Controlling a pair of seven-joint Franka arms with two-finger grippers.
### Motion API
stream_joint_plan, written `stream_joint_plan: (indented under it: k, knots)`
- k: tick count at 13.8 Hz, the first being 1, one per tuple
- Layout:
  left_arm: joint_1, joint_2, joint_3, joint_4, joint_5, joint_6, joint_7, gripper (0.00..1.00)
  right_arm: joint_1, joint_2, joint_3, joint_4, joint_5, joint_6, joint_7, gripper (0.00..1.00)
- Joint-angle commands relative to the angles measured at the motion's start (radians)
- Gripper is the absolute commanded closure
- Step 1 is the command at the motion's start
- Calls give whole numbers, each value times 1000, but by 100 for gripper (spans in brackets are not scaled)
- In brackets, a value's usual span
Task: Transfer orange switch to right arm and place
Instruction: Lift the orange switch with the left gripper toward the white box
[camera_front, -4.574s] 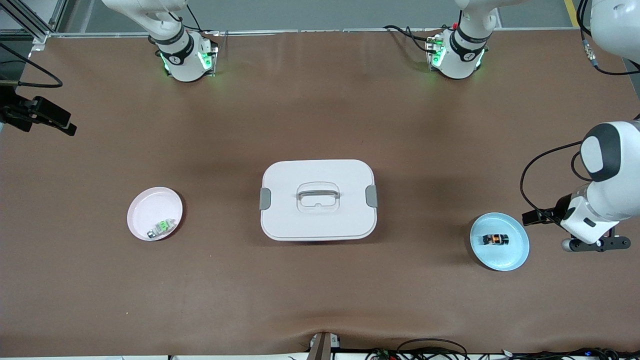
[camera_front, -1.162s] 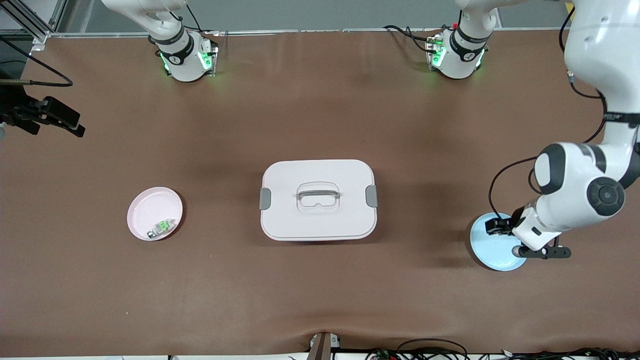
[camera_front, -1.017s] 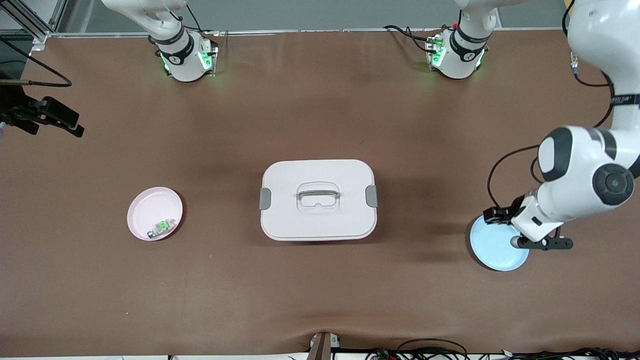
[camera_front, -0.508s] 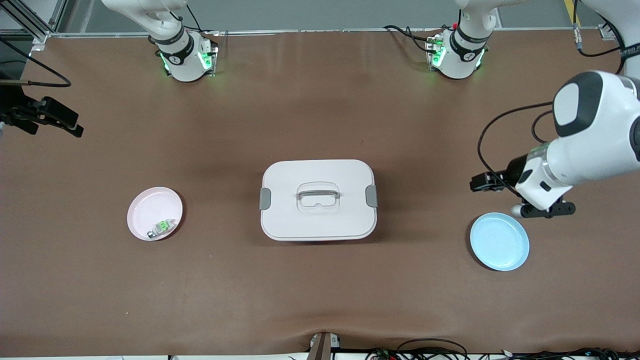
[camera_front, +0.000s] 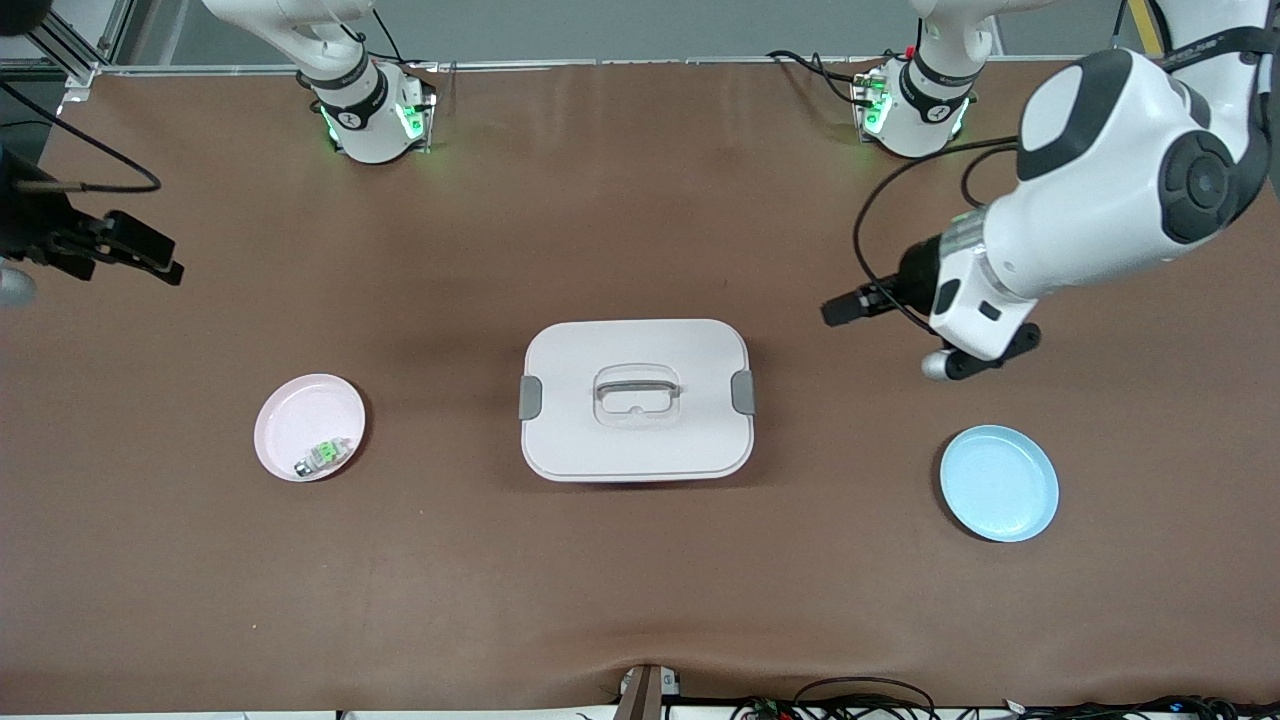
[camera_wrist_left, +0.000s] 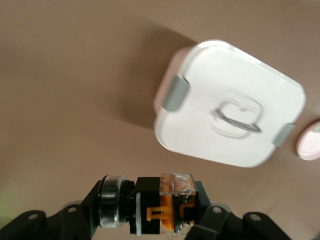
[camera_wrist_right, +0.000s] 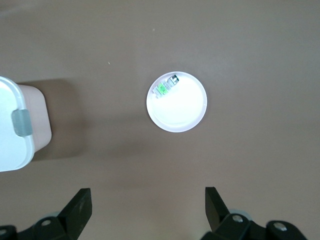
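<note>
Orange-and-black part: the orange switch (camera_wrist_left: 162, 205), clamped crosswise between the black fingers (camera_wrist_left: 80, 215) of the left gripper (camera_wrist_left: 150, 220); clear cap and orange insert face the wrist camera, a silver ring at one end. Jaws closed tight on it. The switch cannot be made out in the front view.

Left gripper (camera_front: 945, 345): in the air over bare brown table (camera_front: 640, 600), between the white box and the left arm's end, farther from the front camera than the blue plate. The left arm (camera_front: 1100, 190) reaches in from that end.

Right gripper (camera_wrist_right: 147, 220): jaws wide apart, holding nothing, fingers (camera_wrist_right: 80, 207) spread over bare table near the pink plate; at the edge of the front view (camera_front: 135, 255), at the right arm's end.

White box (camera_front: 636, 398): lidded, grey clips at both ends, handle recessed in the lid, mid-table.

Blue plate (camera_front: 998, 483): toward the left arm's end, nothing in it.

Pink plate (camera_front: 300, 415): toward the right arm's end, holding a small green-and-silver part (camera_front: 320, 455) near its rim
</note>
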Motion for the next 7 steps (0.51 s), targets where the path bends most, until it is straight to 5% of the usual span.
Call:
stream_joint_plan:
  k: [1, 7]
  knots:
    - [-61, 52, -10, 67, -64, -11, -166, 100, -2, 26, 0, 11, -3, -8, -6, 0]
    - [-209, 170, -8, 162, -105, 93, -504, 100, 37, -1, 7, 15, 12, -7, 26, 0]
